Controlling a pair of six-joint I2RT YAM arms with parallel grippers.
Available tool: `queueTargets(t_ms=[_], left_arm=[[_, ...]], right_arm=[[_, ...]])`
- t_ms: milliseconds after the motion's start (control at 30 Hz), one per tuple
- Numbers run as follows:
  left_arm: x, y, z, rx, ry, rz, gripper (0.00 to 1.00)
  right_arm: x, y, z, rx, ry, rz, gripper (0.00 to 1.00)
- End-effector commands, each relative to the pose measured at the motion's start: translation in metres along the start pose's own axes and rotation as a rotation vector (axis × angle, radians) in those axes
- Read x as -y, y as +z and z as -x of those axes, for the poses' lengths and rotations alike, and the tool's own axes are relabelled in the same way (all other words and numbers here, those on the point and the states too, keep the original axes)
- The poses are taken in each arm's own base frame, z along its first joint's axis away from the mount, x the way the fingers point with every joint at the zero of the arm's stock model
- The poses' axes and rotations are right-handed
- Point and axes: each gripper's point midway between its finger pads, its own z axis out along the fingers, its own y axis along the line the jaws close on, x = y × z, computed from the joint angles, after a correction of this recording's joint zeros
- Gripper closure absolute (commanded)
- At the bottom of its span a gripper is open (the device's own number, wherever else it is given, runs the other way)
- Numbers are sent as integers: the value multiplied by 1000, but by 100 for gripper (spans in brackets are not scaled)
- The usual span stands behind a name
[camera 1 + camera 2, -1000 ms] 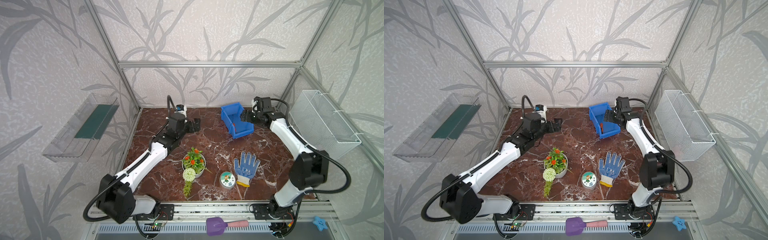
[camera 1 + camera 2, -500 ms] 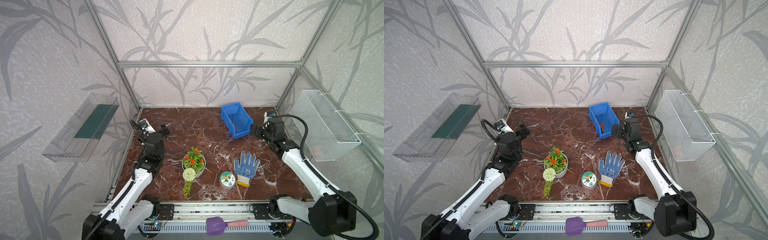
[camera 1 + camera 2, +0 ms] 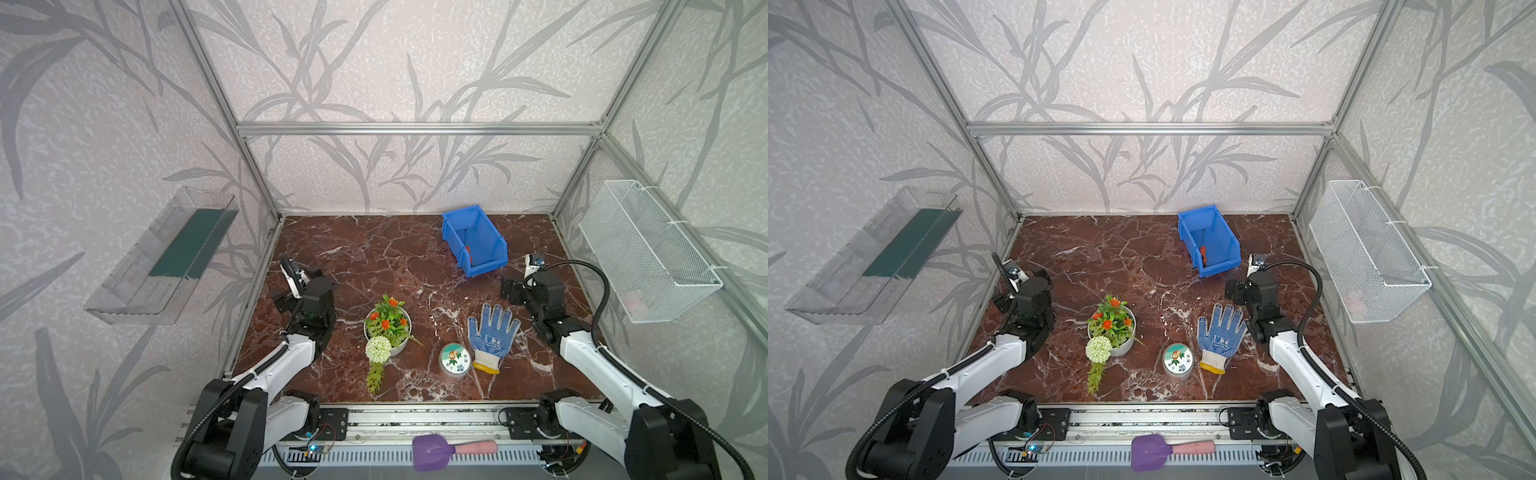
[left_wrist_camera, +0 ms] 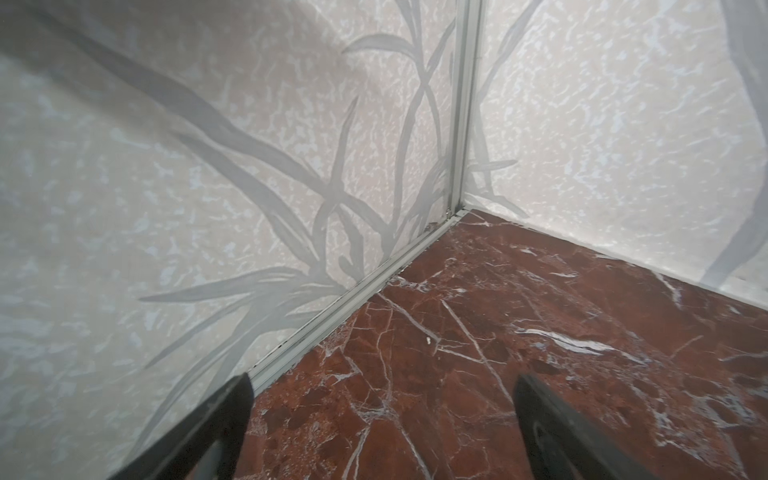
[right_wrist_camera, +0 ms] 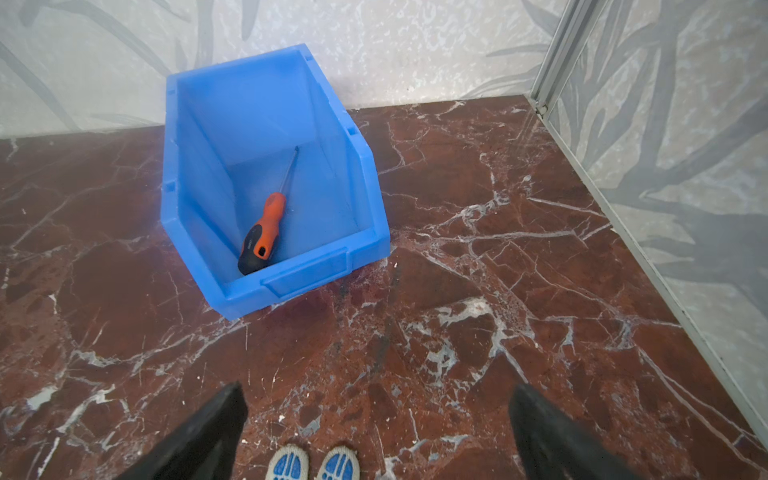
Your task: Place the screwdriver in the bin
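The orange-and-black screwdriver [image 5: 266, 224] lies on the floor of the blue bin [image 5: 307, 274], with its handle against the low front lip and its shaft pointing at the back wall. In both top views the bin [image 3: 484, 268] [image 3: 1219, 268] stands at the back right with the screwdriver [image 3: 467, 253] [image 3: 1202, 251] inside. My right gripper [image 5: 376, 395] [image 3: 510, 289] is open and empty, hanging in front of the bin and apart from it. My left gripper [image 4: 382, 386] [image 3: 291, 291] is open and empty near the left wall, facing the back-left corner.
A blue-dotted glove [image 3: 492, 332], a round tin [image 3: 455, 359] and a flower pot [image 3: 388, 326] lie across the middle front. A purple shovel [image 3: 440, 451] rests on the front rail. A wire basket [image 3: 648, 253] hangs on the right wall and a clear tray [image 3: 166, 257] on the left.
Both arms have drawn back from the rear of the table toward the front. The right gripper left the bin and opened wide. The screwdriver stays in the bin.
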Motion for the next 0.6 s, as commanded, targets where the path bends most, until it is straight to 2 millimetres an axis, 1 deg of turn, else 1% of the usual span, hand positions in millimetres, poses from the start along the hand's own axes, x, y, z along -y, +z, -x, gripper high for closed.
queueTargets(t_ms=[0,133,167,333,367,467,500,567], left_arm=[[-13,9,-12,-3,11,70,1],[-18,25,-43,-52,38,83,1],[-21,29,-45,-47,29,90,1],[-19,38,-48,-79,7,89,1],[-19,40,-49,-87,5,90,1],[-16,49,-60,-99,-52,50,1],[-15,51,-58,-88,-48,46,1],[-11,53,-61,-135,-34,34,1]], right_arm=[[4,4,-3,37,-29,-37,1],[18,4,-12,60,-41,-114,1],[21,4,-14,65,-39,-131,1],[27,12,-19,70,-50,-189,1],[26,14,-20,70,-66,-195,1],[26,20,-23,64,-102,-216,1],[26,21,-23,63,-106,-222,1],[23,22,-21,61,-123,-220,1]])
